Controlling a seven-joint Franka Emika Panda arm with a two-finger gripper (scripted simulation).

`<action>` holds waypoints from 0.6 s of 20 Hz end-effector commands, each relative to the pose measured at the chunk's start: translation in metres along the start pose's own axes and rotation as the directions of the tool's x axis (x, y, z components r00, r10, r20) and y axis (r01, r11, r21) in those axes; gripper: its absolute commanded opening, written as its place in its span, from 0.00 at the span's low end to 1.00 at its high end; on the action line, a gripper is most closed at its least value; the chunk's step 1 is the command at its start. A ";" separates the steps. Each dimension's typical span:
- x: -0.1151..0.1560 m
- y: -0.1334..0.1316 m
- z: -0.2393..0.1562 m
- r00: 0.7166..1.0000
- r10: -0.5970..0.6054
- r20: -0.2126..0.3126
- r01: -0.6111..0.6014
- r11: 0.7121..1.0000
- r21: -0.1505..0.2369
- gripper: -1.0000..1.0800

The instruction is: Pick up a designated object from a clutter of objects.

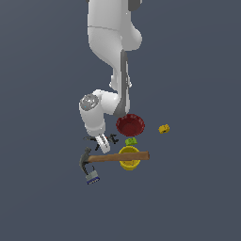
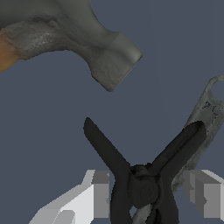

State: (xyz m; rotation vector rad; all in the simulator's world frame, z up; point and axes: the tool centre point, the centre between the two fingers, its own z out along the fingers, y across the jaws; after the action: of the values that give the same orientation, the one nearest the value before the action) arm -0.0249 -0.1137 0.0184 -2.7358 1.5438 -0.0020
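Between the gripper (image 2: 148, 197)'s spread, blocky pale fingers (image 2: 98, 194) sits the matte black clamp (image 2: 142, 175), X-shaped, untouched, lying across a thin grey wrench (image 2: 208, 111). Nearby rests the hammer (image 2: 105, 57), its rough grey metal head on a wooden handle. No writing is legible.

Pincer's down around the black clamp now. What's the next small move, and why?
Probably close the pincer. In the wrist view its two fingers stand open on either side of the black clamp, whose pivot sits about midway between them, so no recentring looks needed. The grey wrench lies partly under the clamp, so lift slowly afterwards. The hammer head sits apart.
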 end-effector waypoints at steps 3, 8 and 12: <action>-0.002 -0.001 0.002 1.000 -0.005 0.001 0.005 1.000 -0.001 0.00; -0.002 -0.001 0.002 1.000 -0.005 0.001 0.005 1.000 -0.001 0.00; -0.001 -0.002 -0.002 1.000 -0.003 -0.002 0.003 1.000 0.002 0.00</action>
State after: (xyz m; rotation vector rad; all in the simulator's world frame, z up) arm -0.0237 -0.1125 0.0192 -2.7370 1.5396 -0.0054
